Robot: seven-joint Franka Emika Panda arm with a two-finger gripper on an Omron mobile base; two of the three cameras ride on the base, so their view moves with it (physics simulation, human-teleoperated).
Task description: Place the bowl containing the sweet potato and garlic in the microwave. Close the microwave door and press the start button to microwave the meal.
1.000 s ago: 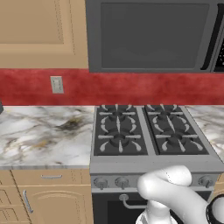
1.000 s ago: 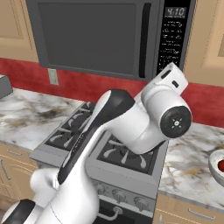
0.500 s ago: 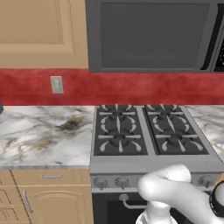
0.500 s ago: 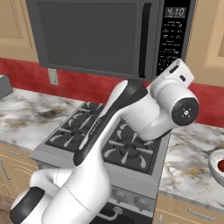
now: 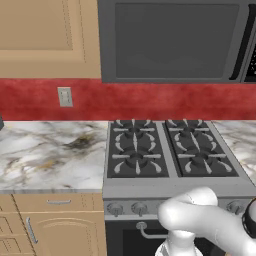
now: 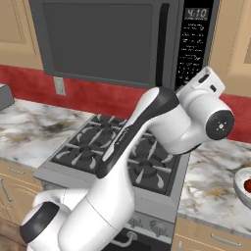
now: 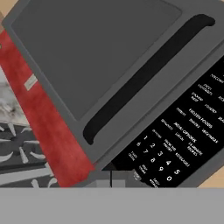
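Observation:
The microwave point(image 6: 112, 44) hangs above the stove, and its door point(image 5: 175, 40) is closed flat. A long black handle point(image 7: 144, 78) runs along the door's edge, beside the black keypad point(image 7: 183, 140). My gripper point(image 7: 110, 178) is shut with nothing in it, its tips close to the lower corner of the keypad by the number keys. My white hand point(image 6: 208, 84) is raised in front of the keypad strip point(image 6: 193, 49). The bowl is partly in view at the far right.
A gas stove point(image 5: 170, 152) sits under the microwave with marble counter point(image 5: 50, 155) on either side. A small pale bowl with a red item point(image 6: 243, 182) stands on the counter at the far right. A red backsplash with an outlet point(image 5: 65, 96) and wooden cabinets point(image 5: 47, 35) surround it.
The hand has swung to the right, nearer the keypad, and the elbow has risen. The fingers have closed the last small gap.

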